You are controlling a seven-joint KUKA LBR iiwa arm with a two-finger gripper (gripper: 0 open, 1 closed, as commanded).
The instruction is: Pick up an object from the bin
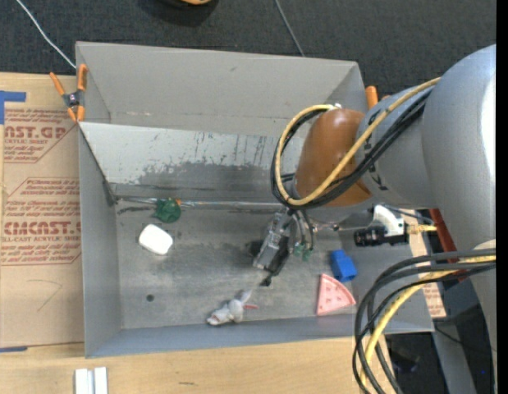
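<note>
My gripper [273,253] hangs low over the middle of the bin floor, under the arm's orange cover. Below it and slightly left, near the front wall, lies a small grey-white crumpled thing with a red bit [230,310]. It is apart from the gripper. A blue block [343,265] lies to the gripper's right. A pink triangular piece [334,295] rests just below that block by the front right corner. I see nothing held in the gripper.
At the left of the bin lie a white rounded block [156,240] and, just above it, a green round thing [167,211]. The arm and its cables cover the bin's right side.
</note>
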